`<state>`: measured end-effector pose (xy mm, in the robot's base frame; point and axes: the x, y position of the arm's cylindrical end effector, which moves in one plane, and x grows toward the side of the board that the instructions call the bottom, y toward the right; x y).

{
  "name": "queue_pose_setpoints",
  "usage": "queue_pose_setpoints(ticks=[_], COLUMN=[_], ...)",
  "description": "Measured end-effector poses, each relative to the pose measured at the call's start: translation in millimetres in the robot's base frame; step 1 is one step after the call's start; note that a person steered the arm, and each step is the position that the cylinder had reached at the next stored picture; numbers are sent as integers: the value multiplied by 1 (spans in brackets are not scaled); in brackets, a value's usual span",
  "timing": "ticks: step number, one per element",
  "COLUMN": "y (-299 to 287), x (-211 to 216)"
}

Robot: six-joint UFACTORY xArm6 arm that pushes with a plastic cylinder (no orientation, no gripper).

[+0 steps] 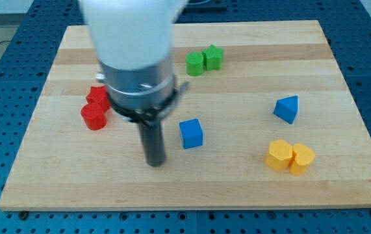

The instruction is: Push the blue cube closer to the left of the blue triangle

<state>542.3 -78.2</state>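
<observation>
Rod end, my tip (pixel 154 162), rests on the wooden board (pixel 237 188), just to the view's left of the blue cube (pixel 191 134) and slightly lower; no jaws, nothing held. Arm stands upright above it. Blue triangle (pixel 287 108) lies well apart at the view's right. No containers or legible writing.

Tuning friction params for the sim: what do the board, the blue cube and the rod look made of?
Board: light wood, probably sealed; grain and plank seams visible, soft sheen.
Blue cube: solid uniform colour, matte, no grain; could be painted wood, foam or plastic, can't tell.
Rod, ending in my tip at the view's left of the cube: dark, smooth, likely plastic or metal.
</observation>
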Motion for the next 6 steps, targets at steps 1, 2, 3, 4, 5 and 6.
queue_pose_setpoints(ticks=[1,2,3,4,5,6], y=[29,108,152,71,4,20], x=[-8,-17,-30,-24,-29,-40])
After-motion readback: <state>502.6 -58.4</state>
